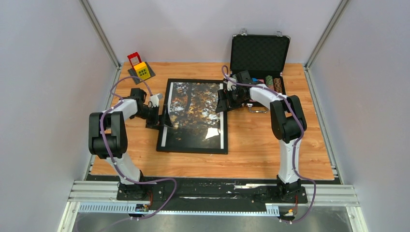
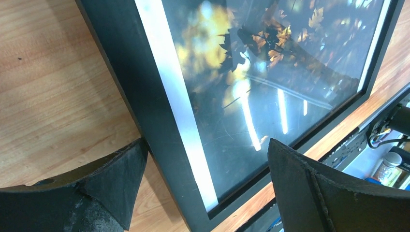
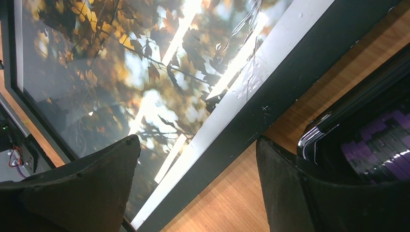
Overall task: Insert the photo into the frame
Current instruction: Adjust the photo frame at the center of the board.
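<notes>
Photo [image 1: 195, 112] lies flat inside the black frame [image 1: 192, 149] in the middle of the table [image 1: 270, 154], its white strips against the left and right rails. Left fingers [image 2: 121, 179] stand wide apart astride the left rail, holding nothing. Right fingers [image 3: 96, 179] are likewise spread and empty astride the right rail, near the open case [image 1: 259, 53].

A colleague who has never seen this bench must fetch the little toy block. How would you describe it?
Find the wooden table, then its far left corner. There a small grey plate carries a yellow block with a red arch behind it. Unlike the black frame and black case, it is tiny and brightly coloured.
</notes>
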### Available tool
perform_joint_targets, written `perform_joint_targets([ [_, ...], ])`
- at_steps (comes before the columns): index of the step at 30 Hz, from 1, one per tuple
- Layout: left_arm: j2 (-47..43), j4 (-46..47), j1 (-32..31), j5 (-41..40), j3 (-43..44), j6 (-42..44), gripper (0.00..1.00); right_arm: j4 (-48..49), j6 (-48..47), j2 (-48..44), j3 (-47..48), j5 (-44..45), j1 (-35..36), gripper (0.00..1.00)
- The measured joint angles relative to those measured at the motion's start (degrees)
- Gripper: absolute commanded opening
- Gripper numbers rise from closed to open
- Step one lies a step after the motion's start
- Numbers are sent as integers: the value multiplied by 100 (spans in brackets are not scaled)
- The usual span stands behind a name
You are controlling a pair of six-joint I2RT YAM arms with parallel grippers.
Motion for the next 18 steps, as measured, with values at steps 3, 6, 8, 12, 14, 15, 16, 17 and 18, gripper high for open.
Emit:
perform_joint_targets([
  [3, 0, -11, -4, 0, 0, 13, 100, -20, -4, 0, 13, 11, 0, 86],
  [6, 0, -28, -15, 4, 0, 17, 100, -74, -22, 0, 50, 59, 7, 86],
  [8, -7, -35, -24, 4, 0, 17, 100, -98, -35, -4, 57, 103, 15, 87],
  [12, -31, -59, -72, -17, 0, 17, 100, -142, -39, -87, 55, 190, 22, 89],
  [14, -61, -68, -111, -83, -2, 15, 100, -166, -50, -219, 28, 216, 22, 91],
  [15, -90, -72, -129, -131, -2, 13, 100, -164, -81, -326, 2, 221, 22, 92],
  [16, -129, -70, -138, -181, -2, 13, 100, -170, -105, -424, -15, 223, 26, 93],
  [17, -195, -66, -153, -232, -2, 7, 100, -168, -131, -555, -35, 227, 33, 94],
  [18, -258, -61, -155, -256, -2, 4, 100, -177, -146, -667, -37, 234, 33, 96],
])
